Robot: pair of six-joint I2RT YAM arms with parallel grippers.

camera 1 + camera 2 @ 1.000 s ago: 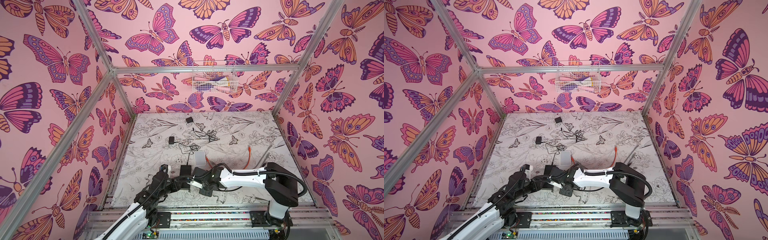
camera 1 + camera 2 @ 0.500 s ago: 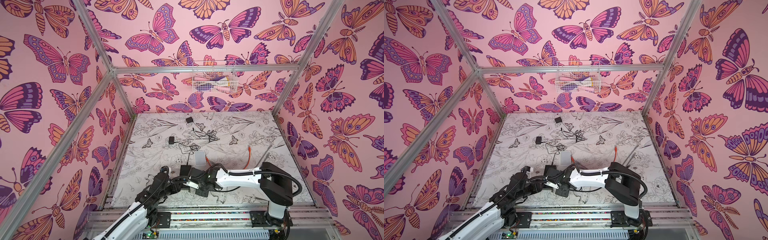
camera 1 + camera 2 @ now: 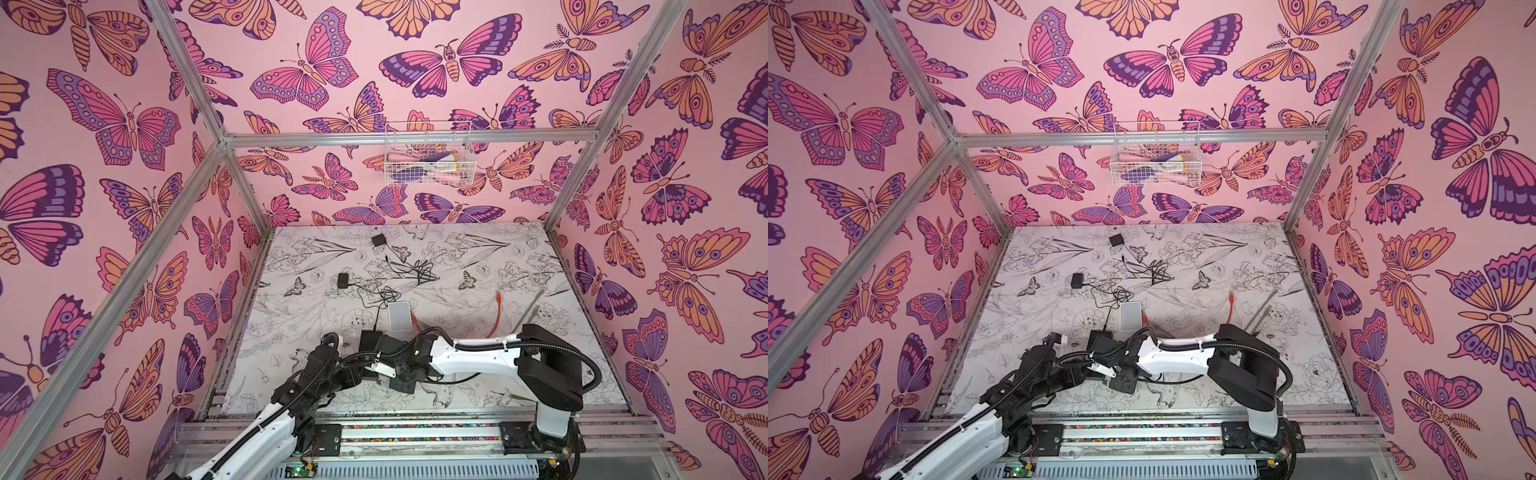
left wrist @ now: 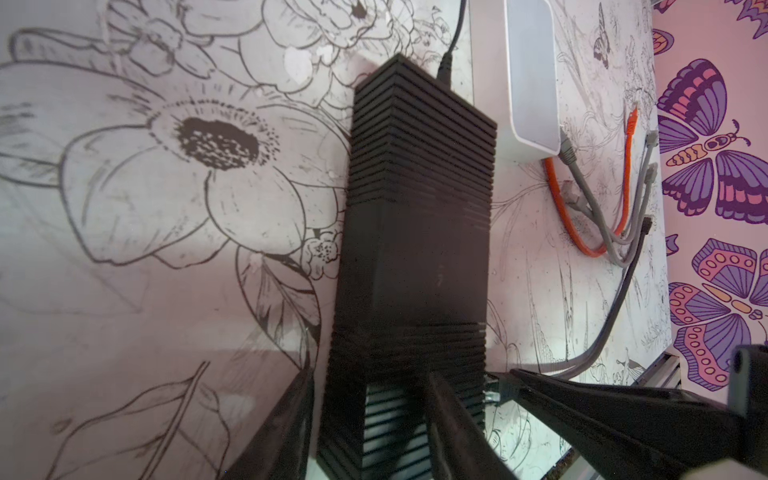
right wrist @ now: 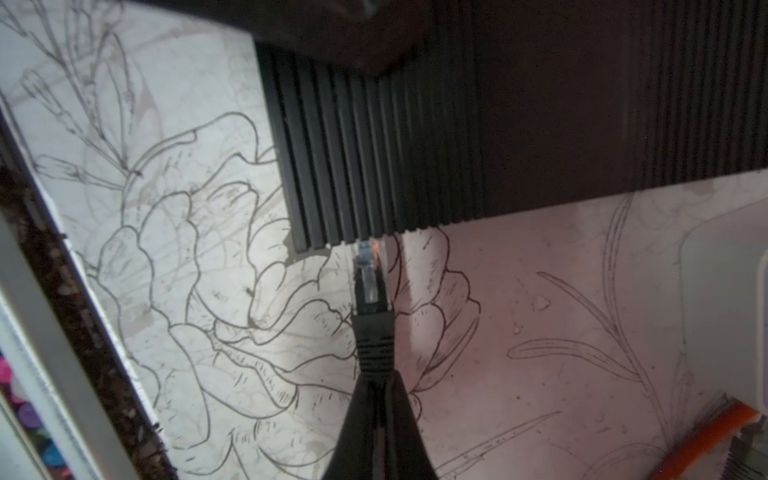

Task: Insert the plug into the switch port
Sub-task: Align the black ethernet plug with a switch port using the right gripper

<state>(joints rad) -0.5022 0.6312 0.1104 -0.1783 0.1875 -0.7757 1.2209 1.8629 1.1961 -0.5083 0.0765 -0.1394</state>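
Black plug [image 5: 370, 328] is being pinched by the clenched right tool [image 5: 376, 386] and pushed nearer, tip at the side of the switch [image 5: 457, 137]; this is being straddled by the left tool [image 4: 370, 374], grip impossible to tell.

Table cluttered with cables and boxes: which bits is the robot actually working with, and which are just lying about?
In the job:
black ribbed switch
black plug, pinched in the right gripper
left gripper, at the switch's end

Lying about:
white box
orange cable
grey cables
far black adapter
nearer black adapter
tangled black wires
wall basket
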